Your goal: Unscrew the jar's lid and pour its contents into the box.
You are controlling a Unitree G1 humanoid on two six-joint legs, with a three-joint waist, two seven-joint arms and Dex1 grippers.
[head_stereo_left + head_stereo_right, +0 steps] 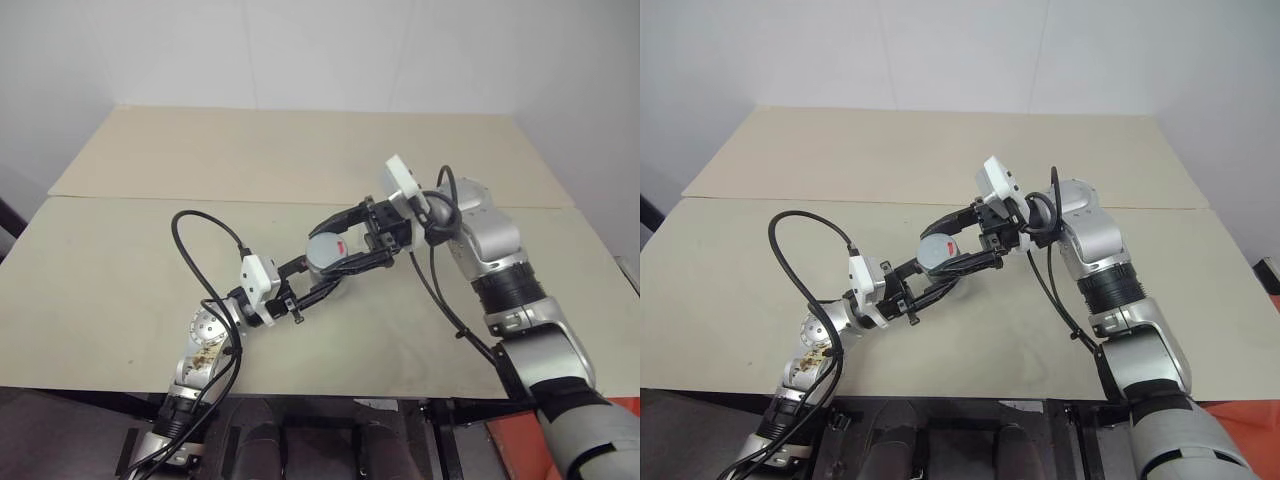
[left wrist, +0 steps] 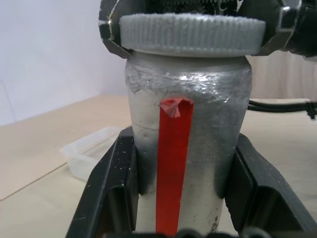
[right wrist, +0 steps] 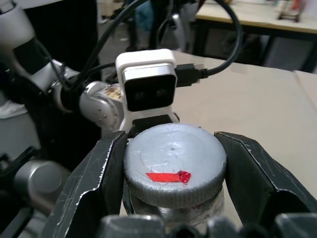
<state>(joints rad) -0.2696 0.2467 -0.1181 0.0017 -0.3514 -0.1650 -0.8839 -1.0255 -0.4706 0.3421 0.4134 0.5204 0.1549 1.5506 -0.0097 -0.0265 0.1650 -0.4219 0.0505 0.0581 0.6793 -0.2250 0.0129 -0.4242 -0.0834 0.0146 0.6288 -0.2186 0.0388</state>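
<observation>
Silvery crinkled jar sits clamped in the left pincer, its ribbed grey lid gripped by the right pincer.

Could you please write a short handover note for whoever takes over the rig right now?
Left tool: shut on the silvery metal cylinder jar with a red strip, held up above the beige table.
Right tool: shut on the grey ribbed round lid, which sits on the jar's mouth.
Clear shallow plastic box: on the table beyond the jar, with nothing seen in it.
Done: both grasps made.
Left: unscrew and lift off the lid, then pour the contents into the box.
</observation>
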